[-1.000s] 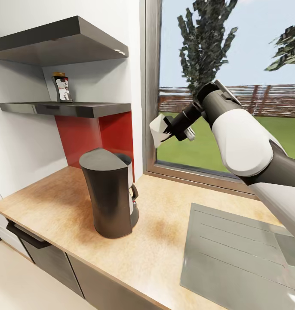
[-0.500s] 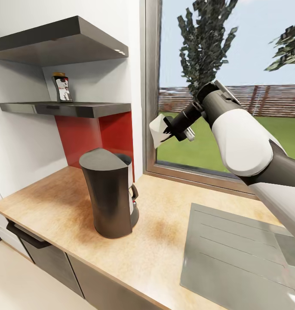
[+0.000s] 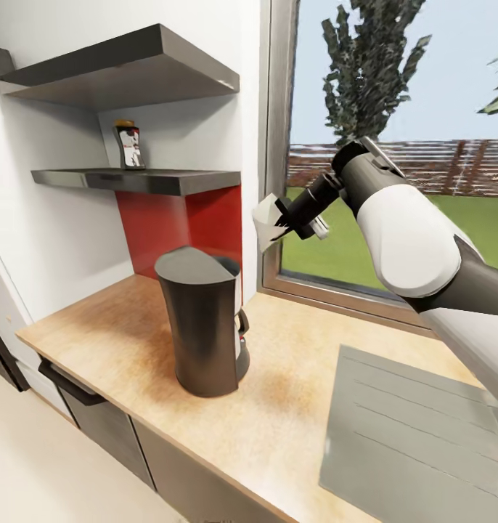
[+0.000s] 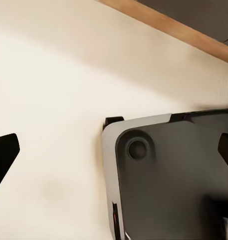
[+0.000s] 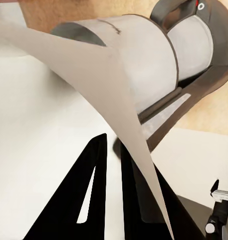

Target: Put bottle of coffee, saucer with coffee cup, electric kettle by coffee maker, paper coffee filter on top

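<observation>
The dark grey coffee maker (image 3: 204, 323) stands on the wooden countertop (image 3: 125, 341). Up and to its right, in front of the window, my right gripper (image 3: 281, 221) is shut on a white paper coffee filter (image 3: 266, 224). In the right wrist view the filter (image 5: 106, 85) fans out from the black fingers (image 5: 91, 200), with the coffee maker (image 5: 163, 60) beyond it. The bottle of coffee (image 3: 129, 145) stands on the lower kitchen shelf (image 3: 144, 180). My left gripper (image 4: 114, 152) is open, its fingertips (image 4: 4, 155) far apart, over pale floor and a grey-and-black body.
A grey sink drainboard (image 3: 416, 436) takes up the counter's right part. The window frame (image 3: 274, 145) and sill run behind the counter. An upper shelf (image 3: 125, 69) hangs above the bottle. A red backsplash (image 3: 180, 229) sits behind the coffee maker. Dark drawer fronts (image 3: 96, 421) lie under the counter edge.
The whole head view has shifted, so counter, shelves and coffee maker sit further right in the picture. The right arm with the filter holds the same pose.
</observation>
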You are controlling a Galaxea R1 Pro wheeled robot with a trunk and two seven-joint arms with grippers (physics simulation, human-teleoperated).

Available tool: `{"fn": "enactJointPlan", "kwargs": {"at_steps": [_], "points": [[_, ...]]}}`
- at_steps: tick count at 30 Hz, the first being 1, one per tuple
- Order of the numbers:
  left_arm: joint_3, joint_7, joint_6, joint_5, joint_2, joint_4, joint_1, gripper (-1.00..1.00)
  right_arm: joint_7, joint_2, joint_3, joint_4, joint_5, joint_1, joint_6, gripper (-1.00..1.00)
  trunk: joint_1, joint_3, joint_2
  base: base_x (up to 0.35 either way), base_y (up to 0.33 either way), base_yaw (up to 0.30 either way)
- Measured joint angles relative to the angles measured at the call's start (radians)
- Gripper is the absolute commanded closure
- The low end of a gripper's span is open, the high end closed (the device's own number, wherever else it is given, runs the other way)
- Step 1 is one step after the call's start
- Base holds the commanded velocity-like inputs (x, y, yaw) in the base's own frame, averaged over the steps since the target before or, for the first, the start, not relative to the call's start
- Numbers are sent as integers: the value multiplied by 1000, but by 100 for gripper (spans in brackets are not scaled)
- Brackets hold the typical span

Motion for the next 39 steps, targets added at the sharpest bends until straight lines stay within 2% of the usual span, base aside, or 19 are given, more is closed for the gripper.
{"fn": "enactJointPlan", "kwargs": {"at_steps": [12,39], "points": [[0,0,0,0,0,1,0,-100,-1,0,0,7,0,0,0,100,0,-11,0,0,0,185],[0,0,-2,0,-1,0,0,-100,3,0,1,3,1,0,1,100,0,-21,0,53,45,7]]}}
